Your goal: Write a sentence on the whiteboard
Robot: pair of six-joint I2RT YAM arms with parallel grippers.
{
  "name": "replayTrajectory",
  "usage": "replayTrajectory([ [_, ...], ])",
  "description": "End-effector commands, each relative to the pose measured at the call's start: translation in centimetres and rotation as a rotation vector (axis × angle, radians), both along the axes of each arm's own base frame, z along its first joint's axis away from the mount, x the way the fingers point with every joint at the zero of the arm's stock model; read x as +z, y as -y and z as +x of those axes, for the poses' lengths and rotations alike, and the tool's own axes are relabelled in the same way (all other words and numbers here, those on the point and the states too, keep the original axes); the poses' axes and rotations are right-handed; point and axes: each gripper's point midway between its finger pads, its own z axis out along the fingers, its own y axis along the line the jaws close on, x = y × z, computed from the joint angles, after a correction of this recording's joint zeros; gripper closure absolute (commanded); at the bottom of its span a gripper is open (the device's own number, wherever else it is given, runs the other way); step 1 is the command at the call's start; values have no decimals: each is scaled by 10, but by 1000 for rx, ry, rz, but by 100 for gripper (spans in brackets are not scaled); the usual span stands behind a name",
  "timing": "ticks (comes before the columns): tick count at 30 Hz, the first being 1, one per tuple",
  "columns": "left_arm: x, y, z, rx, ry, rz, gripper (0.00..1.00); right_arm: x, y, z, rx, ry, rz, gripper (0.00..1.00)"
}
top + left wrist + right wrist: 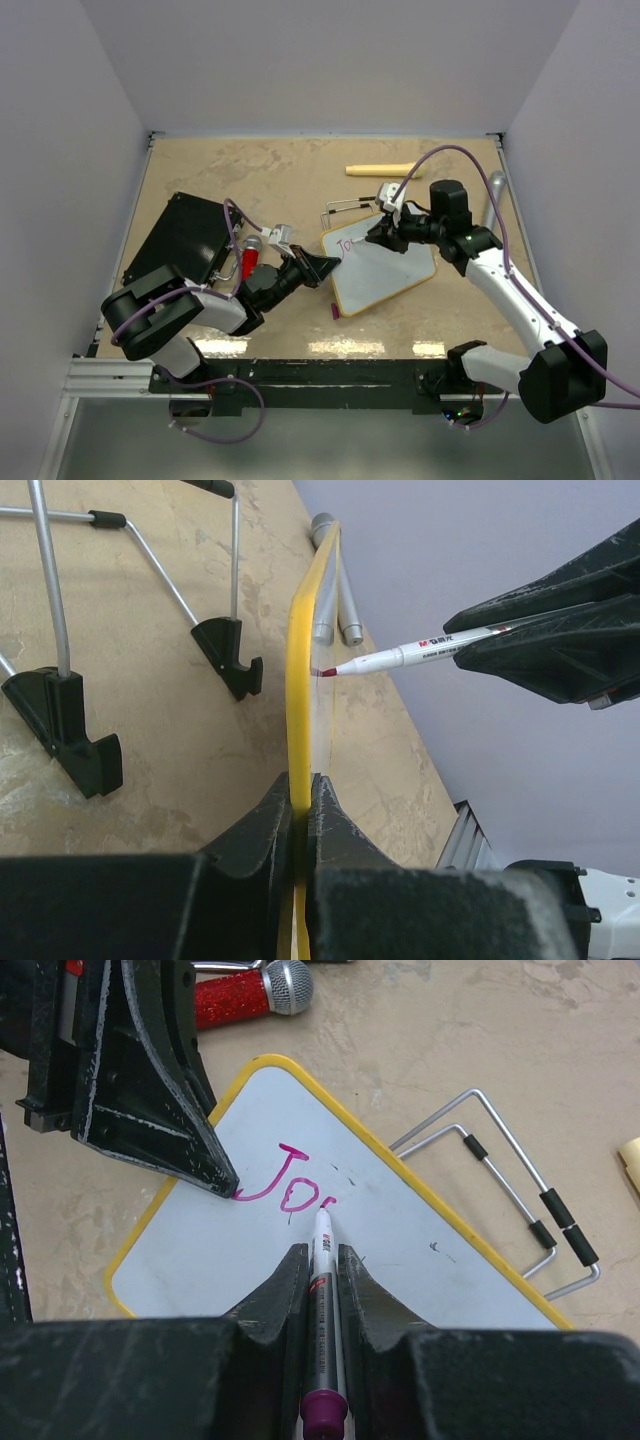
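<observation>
black flat case (180, 240) lying left on tan marbled table (260, 170) | red glitter microphone (250, 262) near case's right edge | wire stand (350, 207) mid-table | pale-yellow stick (383, 169) at back | grey tube (495, 190) far right

Yellow-rimmed whiteboard (385, 275), pink lettering (288, 1182) "Jo"

The whiteboard (400, 1250) is smooth and glossy, the wire stand (557, 1208) shiny metal.

Left pincer (326, 267) clamped shut, right pincer (377, 236) closed, both reaching inward, close together
</observation>
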Motion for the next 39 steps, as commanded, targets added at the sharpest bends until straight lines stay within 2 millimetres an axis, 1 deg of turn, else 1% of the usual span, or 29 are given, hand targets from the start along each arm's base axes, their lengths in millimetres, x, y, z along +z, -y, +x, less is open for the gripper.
replayTrajectory([
  [1, 13, 1, -3, -16, 79, -4, 100, -1, 2, -10, 26, 3, -18, 100],
  [4, 12, 1, -3, -16, 77, -4, 100, -3, 3, -10, 23, 3, -25, 100],
  [10, 12, 1, -4, -18, 78, -5, 100, 0, 7, -1, -21, 24, -39, 100],
  [17, 11, 2, -4, -21, 77, -6, 100, 14, 8, 12, -66, 65, -29, 100],
  [29, 10, 2, -4, -24, 77, -4, 100, 28, 7, 26, -103, 107, -8, 100],
  [35, 10, 2, -5, -27, 77, -4, 100, 21, 7, 24, -91, 90, -17, 100],
  [39, 12, 3, -5, -28, 80, -8, 100, 14, 6, 17, -57, 68, -34, 100],
])
